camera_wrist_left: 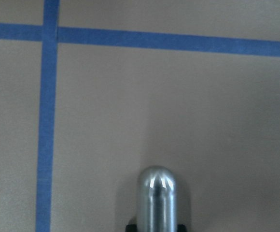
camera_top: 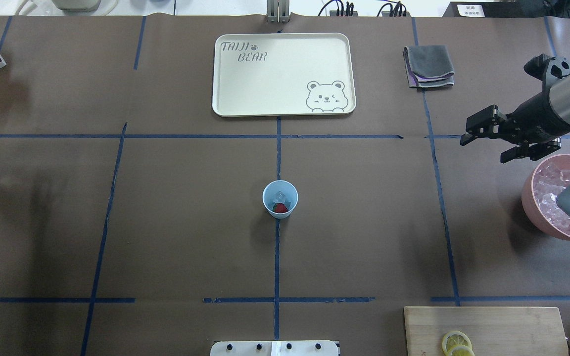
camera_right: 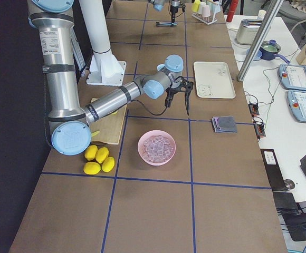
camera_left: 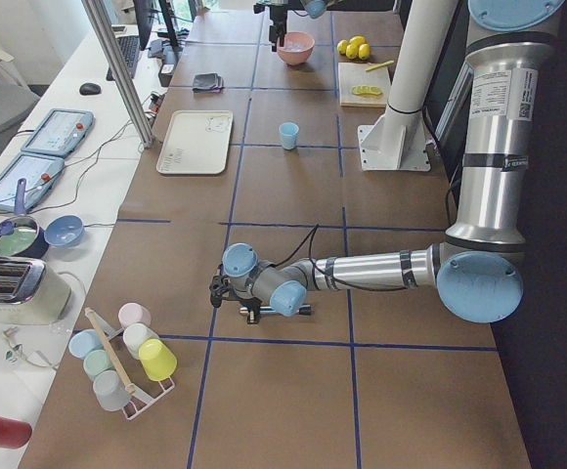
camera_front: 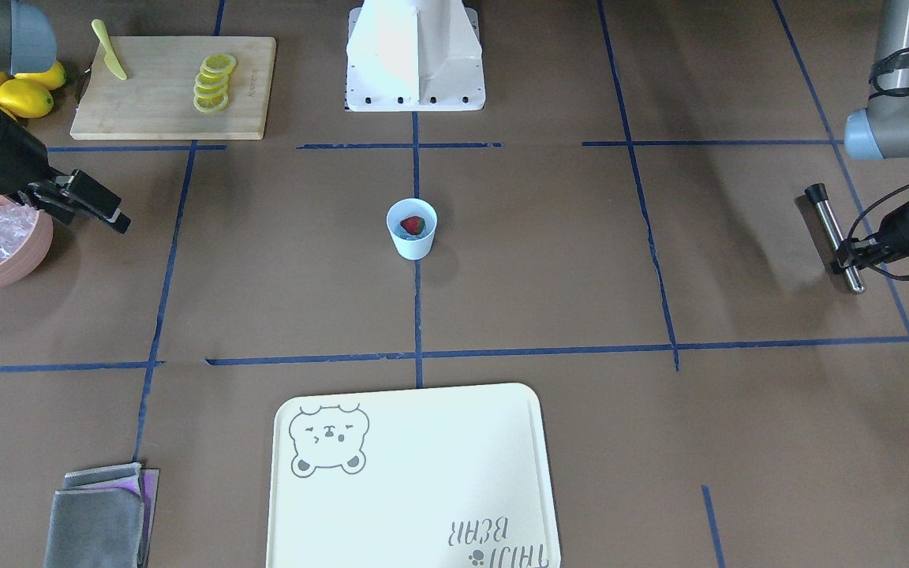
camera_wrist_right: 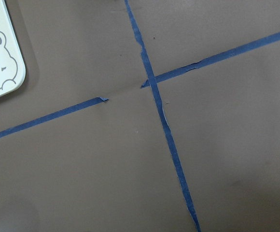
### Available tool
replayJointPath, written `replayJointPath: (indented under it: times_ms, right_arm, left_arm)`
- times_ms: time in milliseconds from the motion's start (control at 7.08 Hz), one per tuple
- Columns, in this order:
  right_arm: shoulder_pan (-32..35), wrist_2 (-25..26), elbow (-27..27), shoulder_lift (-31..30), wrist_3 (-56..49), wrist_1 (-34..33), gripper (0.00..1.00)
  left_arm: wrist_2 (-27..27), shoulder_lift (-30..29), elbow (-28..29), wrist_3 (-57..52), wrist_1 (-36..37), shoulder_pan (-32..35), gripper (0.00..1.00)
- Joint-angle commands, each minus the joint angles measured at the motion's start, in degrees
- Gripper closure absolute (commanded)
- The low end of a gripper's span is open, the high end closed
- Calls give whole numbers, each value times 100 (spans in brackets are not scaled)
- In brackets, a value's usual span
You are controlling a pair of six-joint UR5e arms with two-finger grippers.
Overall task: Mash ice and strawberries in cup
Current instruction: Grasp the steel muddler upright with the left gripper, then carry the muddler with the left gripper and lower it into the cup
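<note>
1. The cup (camera_front: 412, 229) stands upright in the middle of the bench (camera_front: 565, 268), on a blue tape line and well apart from both arms. I judge that this central place lets either arm reach it.
2. Inside the cup are the strawberry (camera_front: 413, 226) and some ice (camera_top: 279, 196). The berry looks whole, so I think the mashing is not yet begun.
3. The left hand (camera_front: 849, 260) is low near the bench end, with its fingers closed around the metal masher (camera_front: 828, 225). The masher is nearly flat, and I cannot tell if it touches the bench. The grip is near one end, probably so that the free end can press down into the cup.
4. The right hand (camera_top: 483, 150) hovers just beside the pink bowl (camera_top: 531, 200), fingers spread wide and nothing between them. The bowl holds more ice.
5. The overhead view shows clear cubes behind the berry; in the front-facing view mostly the red berry is seen.
6. The overhead view cuts off the left hand at its edge, while the front-facing view gives the masher's full length. The left wrist view adds only its rounded steel tip.
7. The right wrist view shows tape lines and a corner of the tray (camera_wrist_right: 12, 48), but no fingers.
</note>
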State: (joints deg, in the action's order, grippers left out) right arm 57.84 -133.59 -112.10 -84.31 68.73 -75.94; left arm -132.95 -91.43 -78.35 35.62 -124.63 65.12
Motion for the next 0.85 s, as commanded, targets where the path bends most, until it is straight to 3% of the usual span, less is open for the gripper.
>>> replayJointPath:
  times_ms: [0, 283, 424, 565, 706]
  right_arm:
    - [8, 0, -14, -6, 0, 0, 0]
    - [8, 17, -14, 2, 0, 0, 0]
    - [-1, 17, -14, 11, 0, 9, 0]
    - [8, 26, -5, 11, 0, 9, 0]
    - [8, 35, 4, 20, 0, 9, 0]
  left_arm:
    - [-21, 3, -1315, 41, 157, -8, 100]
    - [250, -15, -2775, 181, 237, -541, 100]
    - [826, -154, -3382, 182, 228, -1023, 100]
    - [1502, -477, -3823, 182, 228, -1820, 100]
    - [1752, -1264, -3819, 182, 228, -2280, 100]
